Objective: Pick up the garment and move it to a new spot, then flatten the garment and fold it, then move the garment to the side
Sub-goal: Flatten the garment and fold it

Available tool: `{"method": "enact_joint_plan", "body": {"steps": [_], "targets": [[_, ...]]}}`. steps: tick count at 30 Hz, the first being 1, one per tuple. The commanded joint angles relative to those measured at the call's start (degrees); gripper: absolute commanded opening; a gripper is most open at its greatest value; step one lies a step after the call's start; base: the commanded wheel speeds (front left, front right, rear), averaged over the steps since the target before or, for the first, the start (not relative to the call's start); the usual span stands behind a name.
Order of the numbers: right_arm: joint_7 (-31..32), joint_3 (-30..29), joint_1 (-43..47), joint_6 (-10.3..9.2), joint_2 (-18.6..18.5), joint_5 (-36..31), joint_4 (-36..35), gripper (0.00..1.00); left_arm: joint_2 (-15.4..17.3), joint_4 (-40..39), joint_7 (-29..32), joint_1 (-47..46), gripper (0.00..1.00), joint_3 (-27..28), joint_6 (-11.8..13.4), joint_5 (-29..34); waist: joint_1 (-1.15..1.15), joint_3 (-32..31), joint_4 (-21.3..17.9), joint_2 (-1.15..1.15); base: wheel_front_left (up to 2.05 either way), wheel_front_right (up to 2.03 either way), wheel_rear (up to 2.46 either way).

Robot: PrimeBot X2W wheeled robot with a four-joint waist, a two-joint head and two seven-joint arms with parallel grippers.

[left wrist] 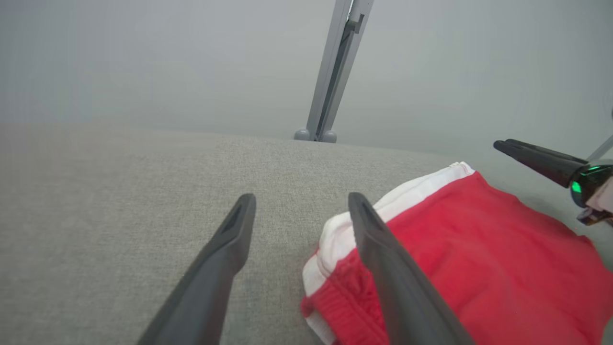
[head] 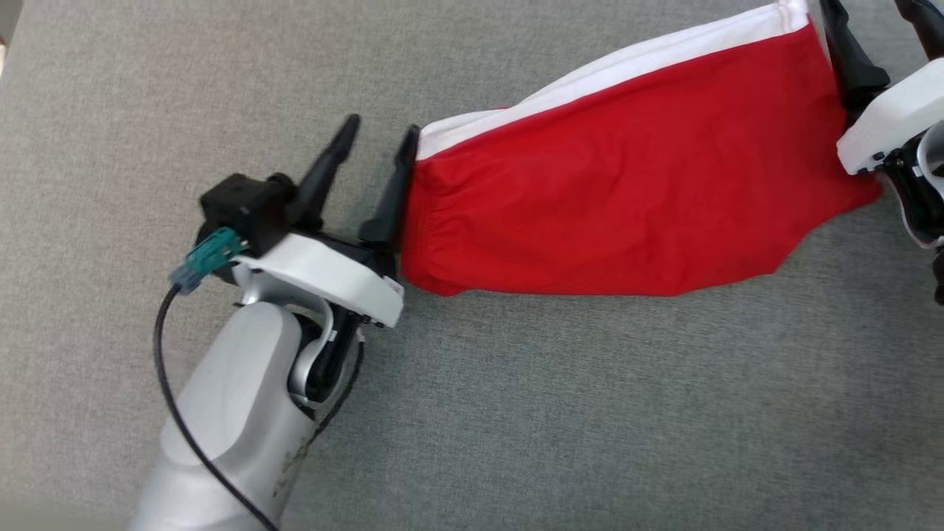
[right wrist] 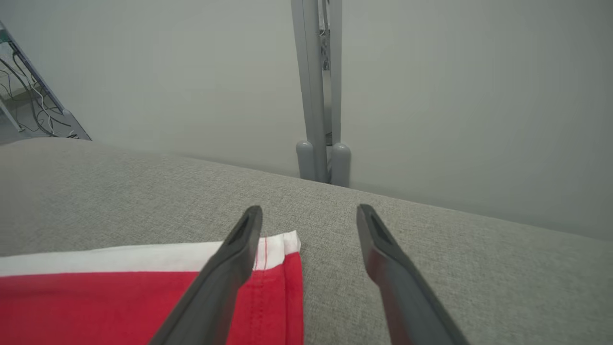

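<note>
The garment [head: 619, 184] is a pair of red shorts with a white stripe along the far edge, folded and lying flat on the grey fabric surface. My left gripper [head: 376, 151] is open just beyond the garment's left, waistband end, its right finger against that edge. In the left wrist view the garment [left wrist: 479, 258] lies right of my open left gripper [left wrist: 301, 211]. My right gripper [head: 874, 22] is open at the garment's right end, partly cut off by the frame. In the right wrist view my right gripper [right wrist: 310, 220] stands open, the garment [right wrist: 143, 297] under its left finger.
The grey fabric surface [head: 516, 413] spreads wide on all sides of the garment. A grey metal post [right wrist: 318, 96] stands behind its far edge before a plain wall. A stand with cables [right wrist: 28, 105] is at the far left. A black cable [head: 177, 398] trails along my left forearm.
</note>
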Motion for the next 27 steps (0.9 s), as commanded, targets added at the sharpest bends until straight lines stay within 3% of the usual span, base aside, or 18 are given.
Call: {"method": "enact_joint_plan", "body": {"steps": [1,6,10,21,27], "targets": [[-2.3,-0.9,0.9,0.01,0.4,0.5,0.5,1.0,1.1,-1.2,-1.5,1.1,1.0,1.0,1.3,1.0,0.0,-1.3,-1.1,0.0,0.0,0.0,0.0],[-6.4,-4.1,4.1,0.01,2.1,-0.9,-2.0,1.0,3.3,-6.8,-4.4,3.2,1.0,4.1,5.3,3.7,0.0,-3.0,-3.7,0.0,0.0,0.0,0.0],[-7.3,-7.5,8.9,0.01,4.1,-4.1,-6.3,1.0,4.7,-11.2,-5.2,5.3,1.0,6.3,7.2,5.5,0.0,-4.0,-6.1,0.0,0.0,0.0,0.0],[-7.3,-18.0,26.8,0.01,11.6,-15.8,-20.8,1.0,9.0,-17.0,-5.5,14.1,1.0,8.5,9.7,9.3,0.0,-8.2,-11.0,0.0,0.0,0.0,0.0],[-6.8,-21.5,33.5,0.01,14.4,-17.9,-25.4,1.0,10.0,-17.2,-5.4,18.2,1.0,8.9,10.5,9.1,0.0,-10.4,-12.0,0.0,0.0,0.0,0.0]]}}
